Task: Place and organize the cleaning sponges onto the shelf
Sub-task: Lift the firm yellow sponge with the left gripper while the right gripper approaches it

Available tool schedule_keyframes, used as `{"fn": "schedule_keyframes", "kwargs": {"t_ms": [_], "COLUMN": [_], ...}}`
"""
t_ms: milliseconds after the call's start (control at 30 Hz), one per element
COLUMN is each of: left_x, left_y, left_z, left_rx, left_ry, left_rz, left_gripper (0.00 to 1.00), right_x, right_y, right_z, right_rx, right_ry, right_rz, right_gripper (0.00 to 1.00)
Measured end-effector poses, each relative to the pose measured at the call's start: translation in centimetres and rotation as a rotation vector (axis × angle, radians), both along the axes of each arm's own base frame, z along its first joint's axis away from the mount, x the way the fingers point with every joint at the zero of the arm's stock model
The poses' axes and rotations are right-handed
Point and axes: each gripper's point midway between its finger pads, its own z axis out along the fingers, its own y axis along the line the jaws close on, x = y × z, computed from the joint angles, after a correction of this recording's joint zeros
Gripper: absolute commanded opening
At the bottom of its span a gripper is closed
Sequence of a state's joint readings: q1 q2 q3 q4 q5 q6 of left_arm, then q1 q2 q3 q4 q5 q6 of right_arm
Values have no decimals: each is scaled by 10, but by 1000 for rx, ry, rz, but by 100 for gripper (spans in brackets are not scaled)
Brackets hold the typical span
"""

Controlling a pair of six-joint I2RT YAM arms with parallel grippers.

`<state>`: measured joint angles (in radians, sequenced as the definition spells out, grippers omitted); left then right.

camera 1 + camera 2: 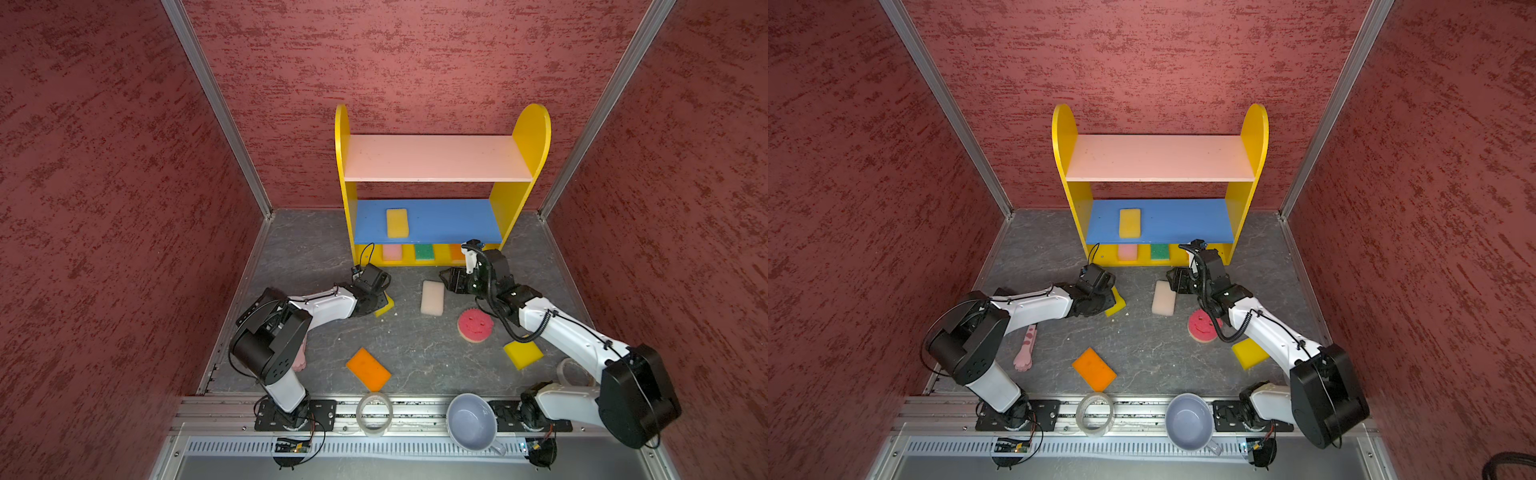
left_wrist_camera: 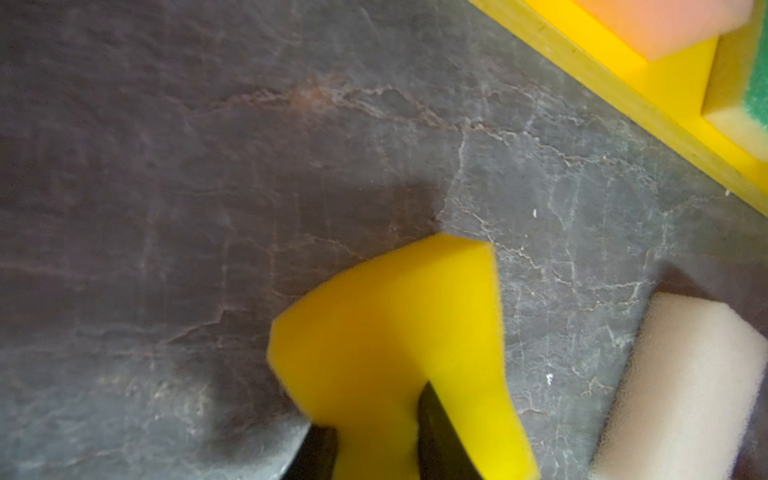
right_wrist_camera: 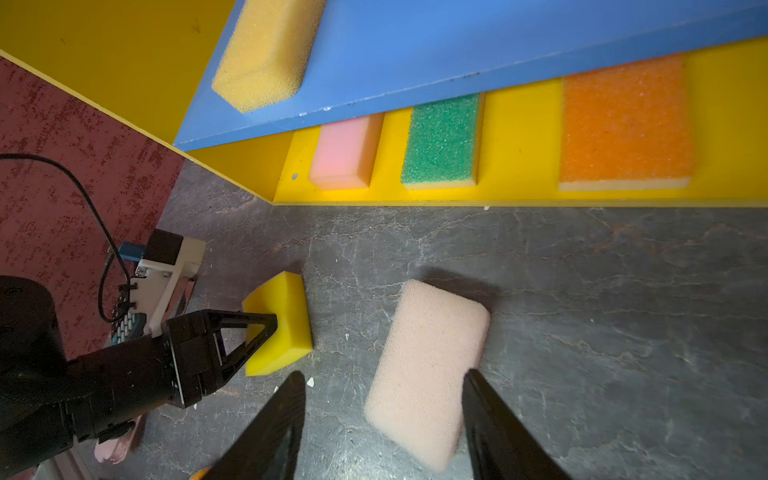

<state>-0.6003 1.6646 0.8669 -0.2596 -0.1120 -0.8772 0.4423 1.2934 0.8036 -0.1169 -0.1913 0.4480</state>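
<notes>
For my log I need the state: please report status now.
Left jaws shut on yellow sponge. Right jaws open at white sponge. Path to shelf clear.

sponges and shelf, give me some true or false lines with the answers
1. A pale yellow sponge lies on the blue board. True.
2. The pink board holds two sponges. False: it holds none.
3. The left jaws pinch a bright yellow sponge. True.
4. The right jaws are shut on the white sponge. False: they stand open above and short of it.
5. The smiley sponge is on the shelf. False: it lies on the table.
</notes>
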Motion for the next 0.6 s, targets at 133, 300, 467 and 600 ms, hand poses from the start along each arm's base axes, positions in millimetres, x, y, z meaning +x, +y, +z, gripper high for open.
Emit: {"fn": "schedule_keyframes", "kwargs": {"t_ms": [133,300,467,600], "left_x": [2,7,10,12], "left_y": [-13,-54,-96,-106], "left_z": [9,47,117,150], "left_rx": [-26,-66,-133,-161], "left_ry": [-10,-69,-203,-267], "left_rz": [-22,-125,-237,-269], "left_gripper": [15,14,15,16], "right_x": [-3,-5,-9,-16], "right_y": [3,5,8,17], "right_z": [-3,-16,-16,-5], "right_rx": [8,-3,17,67], "right_ry": [-3,30,38,33], "right_rz": [27,44,74,129], "right_gripper": [61,65,71,73]}}
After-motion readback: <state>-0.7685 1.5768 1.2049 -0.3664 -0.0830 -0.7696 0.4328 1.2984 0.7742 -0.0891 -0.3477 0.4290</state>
